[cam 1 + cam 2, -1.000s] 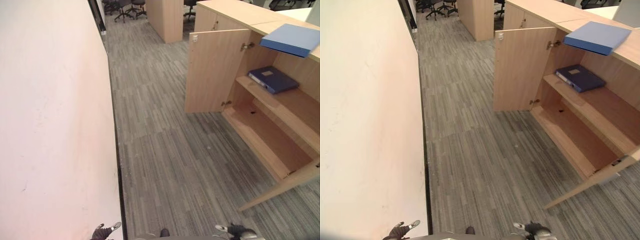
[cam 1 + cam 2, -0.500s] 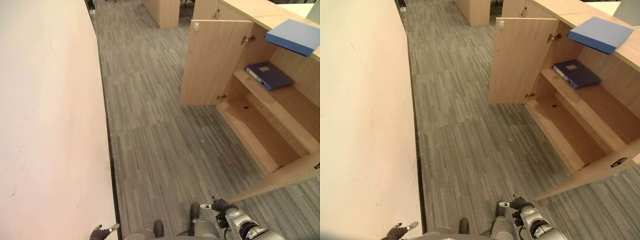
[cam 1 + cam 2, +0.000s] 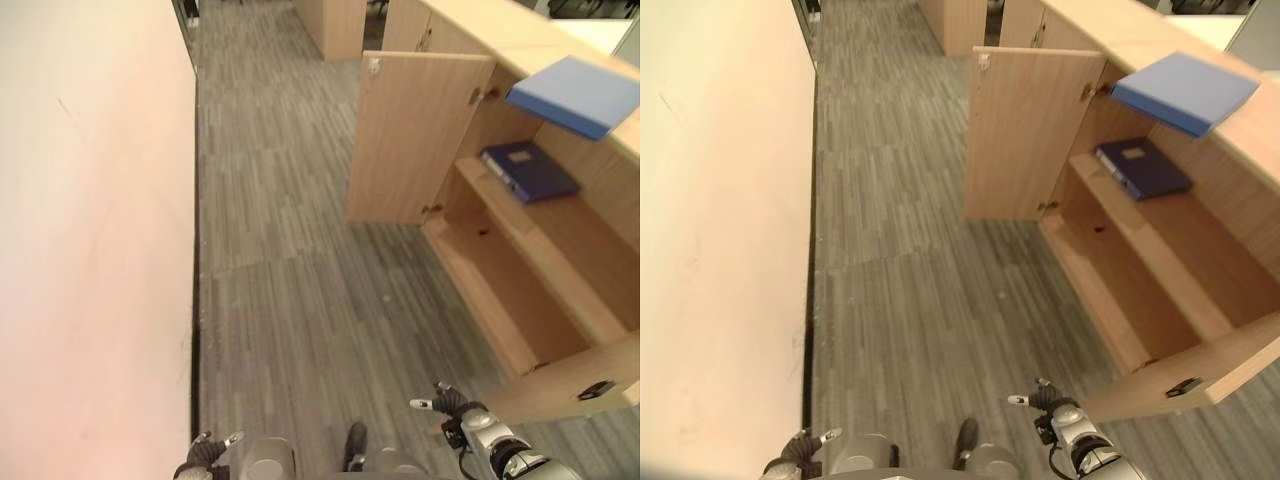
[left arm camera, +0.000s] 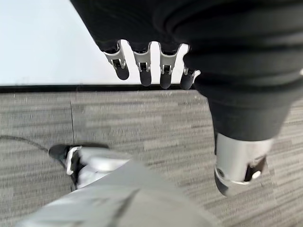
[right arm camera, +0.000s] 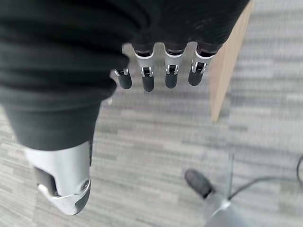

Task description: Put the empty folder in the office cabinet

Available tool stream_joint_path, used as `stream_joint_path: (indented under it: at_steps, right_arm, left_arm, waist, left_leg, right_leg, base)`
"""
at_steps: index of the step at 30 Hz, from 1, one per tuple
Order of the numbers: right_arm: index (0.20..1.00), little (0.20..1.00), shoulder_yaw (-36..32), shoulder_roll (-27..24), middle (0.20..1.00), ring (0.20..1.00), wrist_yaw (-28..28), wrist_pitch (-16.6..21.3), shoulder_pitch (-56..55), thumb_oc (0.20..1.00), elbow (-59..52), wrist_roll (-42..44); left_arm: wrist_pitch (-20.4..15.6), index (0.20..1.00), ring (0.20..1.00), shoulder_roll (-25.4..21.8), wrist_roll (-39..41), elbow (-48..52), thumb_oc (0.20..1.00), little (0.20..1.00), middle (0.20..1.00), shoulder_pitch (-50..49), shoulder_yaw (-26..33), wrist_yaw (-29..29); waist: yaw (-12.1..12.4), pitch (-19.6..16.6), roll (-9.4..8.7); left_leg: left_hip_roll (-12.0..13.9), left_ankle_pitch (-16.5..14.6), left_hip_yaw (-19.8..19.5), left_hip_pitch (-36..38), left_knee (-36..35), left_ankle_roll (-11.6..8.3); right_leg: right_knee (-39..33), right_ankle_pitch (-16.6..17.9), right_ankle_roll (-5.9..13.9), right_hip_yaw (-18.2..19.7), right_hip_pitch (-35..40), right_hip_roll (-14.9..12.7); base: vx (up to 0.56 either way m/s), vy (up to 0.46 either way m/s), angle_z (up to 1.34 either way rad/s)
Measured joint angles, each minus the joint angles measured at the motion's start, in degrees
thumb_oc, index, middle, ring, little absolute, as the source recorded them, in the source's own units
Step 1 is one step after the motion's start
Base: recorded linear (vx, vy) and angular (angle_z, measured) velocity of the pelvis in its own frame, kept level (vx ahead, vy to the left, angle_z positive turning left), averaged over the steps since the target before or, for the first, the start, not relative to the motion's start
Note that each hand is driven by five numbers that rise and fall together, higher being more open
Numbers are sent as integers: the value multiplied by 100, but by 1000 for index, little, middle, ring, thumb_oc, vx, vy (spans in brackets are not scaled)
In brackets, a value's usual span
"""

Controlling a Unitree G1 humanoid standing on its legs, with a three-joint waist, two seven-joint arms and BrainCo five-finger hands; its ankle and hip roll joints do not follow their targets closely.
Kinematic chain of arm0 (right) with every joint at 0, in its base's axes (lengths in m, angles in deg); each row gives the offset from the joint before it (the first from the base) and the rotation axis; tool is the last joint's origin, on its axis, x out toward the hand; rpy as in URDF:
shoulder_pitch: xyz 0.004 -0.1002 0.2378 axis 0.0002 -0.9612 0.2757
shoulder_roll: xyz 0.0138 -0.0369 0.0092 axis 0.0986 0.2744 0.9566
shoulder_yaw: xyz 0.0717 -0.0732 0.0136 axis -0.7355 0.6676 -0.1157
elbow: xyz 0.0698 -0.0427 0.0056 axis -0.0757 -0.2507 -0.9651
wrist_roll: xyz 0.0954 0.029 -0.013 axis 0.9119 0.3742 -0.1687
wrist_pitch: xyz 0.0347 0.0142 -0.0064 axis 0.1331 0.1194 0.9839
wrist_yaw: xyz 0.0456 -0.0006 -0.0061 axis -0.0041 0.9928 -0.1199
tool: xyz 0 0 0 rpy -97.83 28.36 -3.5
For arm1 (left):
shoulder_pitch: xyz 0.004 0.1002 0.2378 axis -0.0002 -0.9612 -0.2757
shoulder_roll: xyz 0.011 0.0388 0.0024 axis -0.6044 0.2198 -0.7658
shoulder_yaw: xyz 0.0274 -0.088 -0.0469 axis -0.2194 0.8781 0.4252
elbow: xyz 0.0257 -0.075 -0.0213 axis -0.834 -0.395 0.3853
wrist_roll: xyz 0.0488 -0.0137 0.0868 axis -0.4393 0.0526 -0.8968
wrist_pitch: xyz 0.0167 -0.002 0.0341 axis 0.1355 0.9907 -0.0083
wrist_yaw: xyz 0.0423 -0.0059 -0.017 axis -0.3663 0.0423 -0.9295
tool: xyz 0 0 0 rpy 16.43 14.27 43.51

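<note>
no legible text, labels or signs

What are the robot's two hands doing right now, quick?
Left hand: open, fingers relaxed, holding nothing.
Right hand: open, fingers relaxed, holding nothing.

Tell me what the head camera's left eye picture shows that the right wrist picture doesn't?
The left eye view alone takes in the cabinet with its doors open, a dark blue folder on its shelf, a lighter blue folder on top, and the left hand. The right wrist view alone gives the straight fingers from close. Both show the right hand, holding nothing, above grey carpet.
</note>
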Motion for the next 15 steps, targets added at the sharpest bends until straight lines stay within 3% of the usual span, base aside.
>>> stream_joint_path:
  at_steps: [2, 4, 6, 7, 8, 10, 14, 15]
  right_arm:
    - [1000, 1000, 34, -2, 1000, 1000, 7, -36, -49, 1000, 202, -91]
    - [1000, 1000, 37, -37, 1000, 1000, 5, -34, -33, 1000, 226, -225]
    - [1000, 1000, 57, -50, 1000, 1000, 15, -33, -34, 1000, 225, -231]
    - [1000, 1000, 78, -56, 1000, 1000, 19, -33, -26, 1000, 227, -299]
    - [1000, 1000, 77, -54, 1000, 1000, 24, -23, -8, 1000, 218, -411]
    - [1000, 1000, 68, -69, 1000, 1000, 61, -22, -1, 1000, 210, -450]
    - [1000, 1000, 61, -60, 1000, 1000, 126, 2, -54, 1000, 317, -453]
    - [1000, 1000, 38, -40, 1000, 1000, 137, 6, -65, 1000, 416, -453]
  left_arm:
    - [-2, 1000, 1000, -61, 7, 33, 1000, 1000, 1000, 46, 9, -4]
    - [12, 1000, 1000, -66, 13, 10, 1000, 1000, 1000, 61, 9, -1]
    - [9, 1000, 1000, -76, 22, -4, 1000, 1000, 1000, 29, 4, 3]
    - [7, 1000, 1000, -81, 46, -4, 1000, 1000, 1000, 34, 7, 0]
    - [7, 1000, 1000, -82, 51, -2, 1000, 1000, 1000, 23, 9, 0]
    - [7, 1000, 1000, -86, 59, -12, 1000, 1000, 1000, -14, 18, 11]
    - [3, 1000, 1000, -89, 120, -185, 1000, 1000, 1000, -71, 52, 12]
    - [3, 1000, 1000, -87, 120, -231, 1000, 1000, 1000, -87, 81, 23]
  waist:
    - [89, 0, -168]
    - [129, 58, -151]
    - [161, 89, -110]
    - [262, 104, -28]
    - [298, 130, 62]
    - [352, 168, 173]
    - [566, 45, 318]
    - [582, 11, 353]
  left_leg:
    - [-30, -25, 183, -32, -1090, 49]
    - [-77, 37, 177, -11, -2073, -3]
    - [-76, 284, 89, 121, -3128, -119]
    - [-34, 609, -216, 226, -4275, -334]
    - [-2, 823, -362, 225, -4713, -348]
    - [39, 1014, -631, 62, -4773, -480]
    - [26, 1104, -818, -94, -4750, -453]
    - [16, 1124, -879, -58, -4754, -416]
  right_leg:
    - [-68, -52, -126, -14, -1, 20]
    - [-141, -78, -134, -4, 87, 60]
    - [-248, -72, -88, 35, 197, 142]
    - [-480, -40, -34, 116, 358, 286]
    - [-574, -25, -64, 126, 462, 395]
    - [-569, -116, -118, 281, 649, 517]
    - [-543, -278, -230, 741, 898, 570]
    - [-537, -380, -117, 933, 988, 562]
  base:
    - [194, -47, 11]
    - [206, -4, -8]
    - [206, 21, -14]
    - [283, 44, -22]
    - [199, 31, -23]
    - [342, 84, -33]
    - [389, 163, -64]
    - [395, 251, -68]
